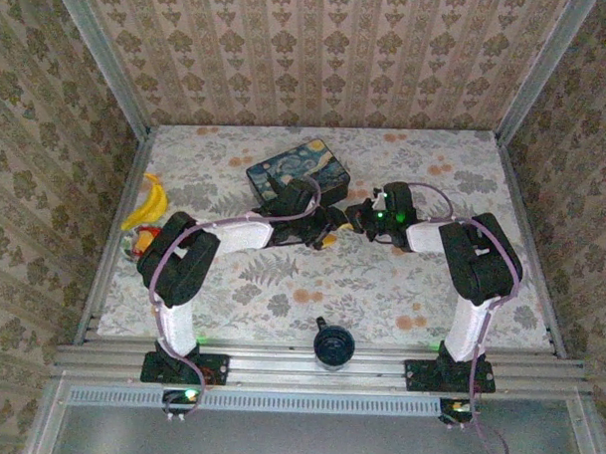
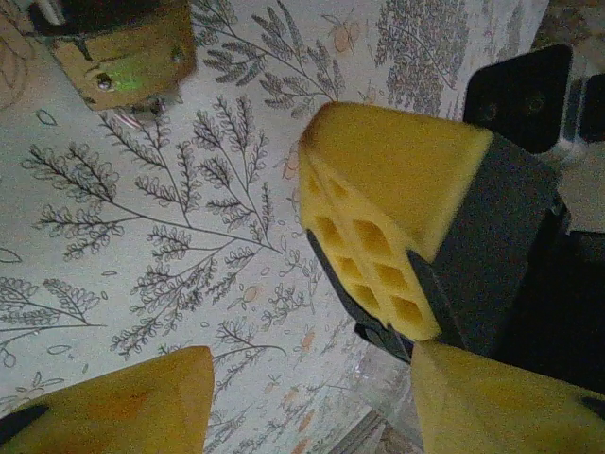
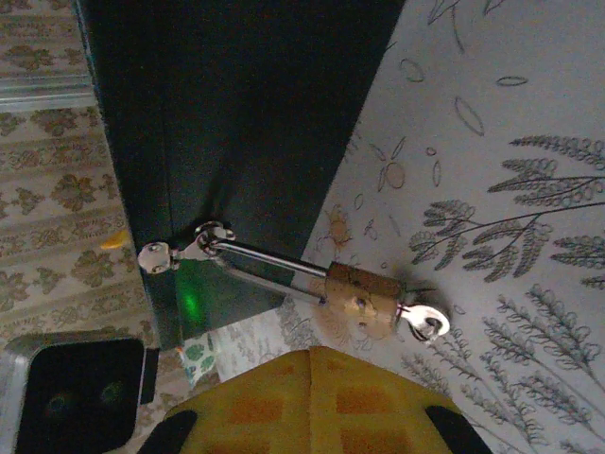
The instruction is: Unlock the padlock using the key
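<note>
The small brass padlock (image 3: 364, 295) hangs by its thin silver shackle (image 3: 274, 263) from the hasp on the dark blue box (image 3: 236, 113). A silver key (image 3: 423, 320) sticks out of its lower end. My right gripper (image 3: 312, 378) is shut just below the padlock, its yellow pads pressed together with nothing between them. My left gripper (image 2: 312, 388) stands open over the flowered cloth, with the right gripper's yellow finger (image 2: 388, 208) close in front of it. The padlock (image 2: 123, 57) sits at the upper left there, apart from my fingers. From above, both grippers (image 1: 345, 223) meet in front of the box (image 1: 298, 170).
A yellow object (image 1: 150, 202) and something red (image 1: 138, 243) lie at the left edge of the table. A black round object (image 1: 332, 343) sits near the front rail between the arm bases. Patterned walls close in the back and sides.
</note>
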You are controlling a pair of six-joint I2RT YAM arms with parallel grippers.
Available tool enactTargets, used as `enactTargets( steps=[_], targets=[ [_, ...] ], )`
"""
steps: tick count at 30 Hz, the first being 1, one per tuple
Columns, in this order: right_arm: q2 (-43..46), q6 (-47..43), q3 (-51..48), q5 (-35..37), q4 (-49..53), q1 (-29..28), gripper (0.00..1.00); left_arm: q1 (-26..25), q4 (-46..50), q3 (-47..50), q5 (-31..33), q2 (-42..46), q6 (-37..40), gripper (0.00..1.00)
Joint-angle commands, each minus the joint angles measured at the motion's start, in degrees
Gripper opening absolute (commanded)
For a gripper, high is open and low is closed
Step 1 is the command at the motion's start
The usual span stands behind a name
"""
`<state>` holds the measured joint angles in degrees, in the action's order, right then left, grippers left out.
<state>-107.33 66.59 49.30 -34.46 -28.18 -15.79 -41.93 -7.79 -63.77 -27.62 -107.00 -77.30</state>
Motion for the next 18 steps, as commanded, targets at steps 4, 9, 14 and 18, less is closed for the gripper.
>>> enactTargets(
  steps=[4, 9, 14, 18],
  targets=[
    [0.3, -0.2, -1.1, 3.8, -0.8, -0.3, 0.0, 1.6, 0.0, 2.8, 1.1, 6.2, 0.8, 0.99],
    [2.6, -5.5, 0.1, 5.4, 4.5, -0.8, 0.04, 3.2, 2.7, 3.8, 4.0, 12.4, 4.3, 1.0],
    [5.6, -14.9, 3.1, 10.0, 15.1, -2.7, 0.17, 5.1, 11.6, 1.8, 11.1, 18.1, 14.1, 1.0],
    [7.5, -24.6, 6.6, 15.1, 25.0, -4.9, 0.29, 6.7, 20.3, -0.9, 19.0, 21.7, 24.2, 1.0]
  ],
)
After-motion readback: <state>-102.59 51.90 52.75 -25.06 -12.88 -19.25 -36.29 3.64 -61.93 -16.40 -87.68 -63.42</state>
